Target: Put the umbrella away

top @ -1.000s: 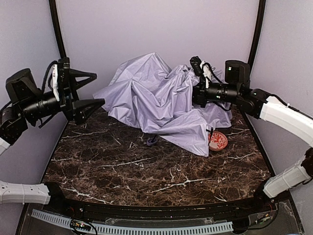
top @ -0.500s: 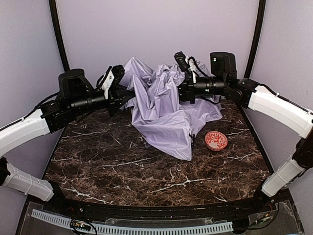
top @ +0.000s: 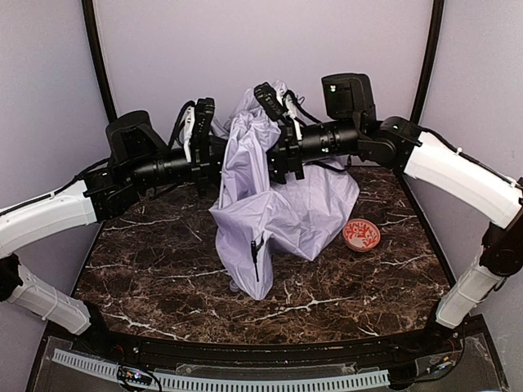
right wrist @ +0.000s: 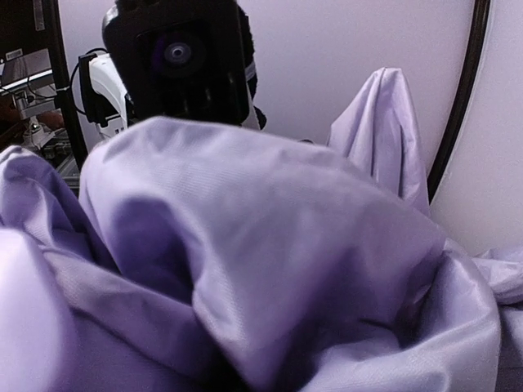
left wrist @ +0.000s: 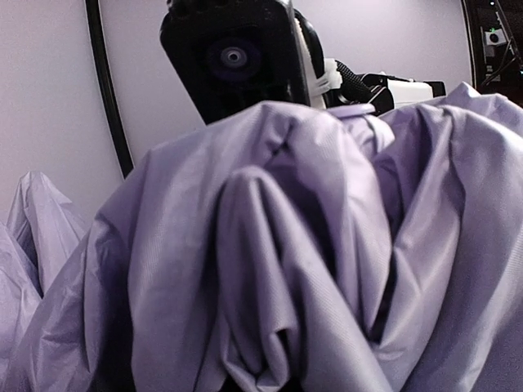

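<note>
The umbrella (top: 278, 214) hangs as a bunched lavender mass over the middle of the dark marble table (top: 155, 278), gathered high between the two arms and drooping until its lowest fold reaches the tabletop, with a red bowl (top: 361, 234) just beside its right edge. The left gripper (top: 219, 157) presses into the fabric from the left, clenched on a fold of it. The right gripper (top: 278, 155) meets the fabric from the other side, and cloth fills both wrist views, but its jaws are open, not clenched on the fabric.
</note>
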You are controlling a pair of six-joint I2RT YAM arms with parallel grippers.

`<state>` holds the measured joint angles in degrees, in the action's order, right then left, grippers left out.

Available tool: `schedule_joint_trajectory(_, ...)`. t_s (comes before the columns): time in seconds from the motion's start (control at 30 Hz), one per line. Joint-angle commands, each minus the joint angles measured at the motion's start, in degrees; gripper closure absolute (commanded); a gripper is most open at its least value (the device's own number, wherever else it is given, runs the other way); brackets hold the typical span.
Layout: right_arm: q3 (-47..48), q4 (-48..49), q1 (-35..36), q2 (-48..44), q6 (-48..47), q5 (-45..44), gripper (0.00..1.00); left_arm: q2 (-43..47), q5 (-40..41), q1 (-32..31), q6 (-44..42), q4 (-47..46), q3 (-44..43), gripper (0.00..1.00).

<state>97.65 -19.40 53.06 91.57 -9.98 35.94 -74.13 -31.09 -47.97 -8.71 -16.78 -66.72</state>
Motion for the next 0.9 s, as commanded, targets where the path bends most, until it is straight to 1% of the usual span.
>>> schedule_joint_trajectory(0.0, -0.11, 3.61, 3.19, 1.12, -0.22, -0.53, 0.46, -0.60, -5.12, -3.19, 1.69, -5.52, 0.48, 1.00)
schedule_joint_trajectory(0.03, -0.82, 4.19, 3.19, 0.56, -0.32, -1.52, 0.52, -0.13, -3.89, -3.19, 1.94, -5.36, 0.97, 1.00)
schedule_joint_trajectory(0.1, -2.86, 5.38, 3.06, -1.35, -0.03, -3.06, 0.62, 0.97, 1.13, -3.06, 2.66, -4.04, 2.12, 1.00)
schedule_joint_trajectory(0.13, -4.21, 6.12, 3.00, -2.11, 0.10, -3.58, 0.66, 1.31, 3.73, -2.91, 2.83, -2.93, 2.69, 0.98)
schedule_joint_trajectory(0.17, -5.39, 6.66, 2.89, -3.40, 0.17, -4.14, 0.69, 1.68, 5.57, -2.55, 2.94, -1.65, 3.19, 0.92)
schedule_joint_trajectory(0.2, -6.61, 7.03, 2.85, -4.24, 0.28, -5.17, 0.72, 2.10, 7.38, -1.95, 3.69, -0.34, 3.63, 0.85)
schedule_joint_trajectory(0.27, -7.61, 6.44, 2.59, -5.59, 0.39, -8.42, 0.76, 3.20, 8.57, -0.29, 5.50, 2.15, 4.43, 0.61)
schedule_joint_trajectory(0.33, -7.50, 4.86, 1.93, -6.47, 0.83, -11.48, 0.79, 5.30, 8.26, 1.18, 5.18, 4.23, 5.17, 0.41)
schedule_joint_trajectory(0.4, -7.20, 3.58, 1.02, -6.98, 1.84, -13.58, 0.83, 8.10, 9.23, 1.87, 2.88, 6.49, 5.64, 0.26)
schedule_joint_trajectory(0.43, -6.90, 3.17, 0.57, -7.01, 2.58, -14.34, 0.84, 9.53, 9.91, 2.36, 1.88, 7.72, 5.70, 0.22)
schedule_joint_trajectory(0.5, -6.62, 3.39, -0.25, -6.83, 4.53, -16.11, 0.84, 12.13, 11.69, 2.93, -0.18, 10.26, 5.63, 0.15)
schedule_joint_trajectory(0.57, -6.17, 3.60, -0.32, -6.28, 6.56, -17.84, 0.84, 14.25, 13.74, 3.11, -2.41, 13.28, 5.36, 0.13)
schedule_joint_trajectory(0.67, -5.40, 3.73, -0.32, -5.30, 8.72, -18.18, 0.83, 16.90, 15.80, 3.14, -4.38, 17.53, 5.07, 0.10)
schedule_joint_trajectory(0.8, -5.38, 4.17, -0.32, -5.16, 7.60, -15.96, 0.79, 20.12, 17.06, 3.18, -4.00, 21.37, 5.48, 0.02)
schedule_joint_trajectory(0.87, -5.37, 3.60, -0.35, -5.40, 5.41, -14.08, 0.78, 21.20, 19.06, 3.46, -2.92, 23.04, 5.38, 0.01)
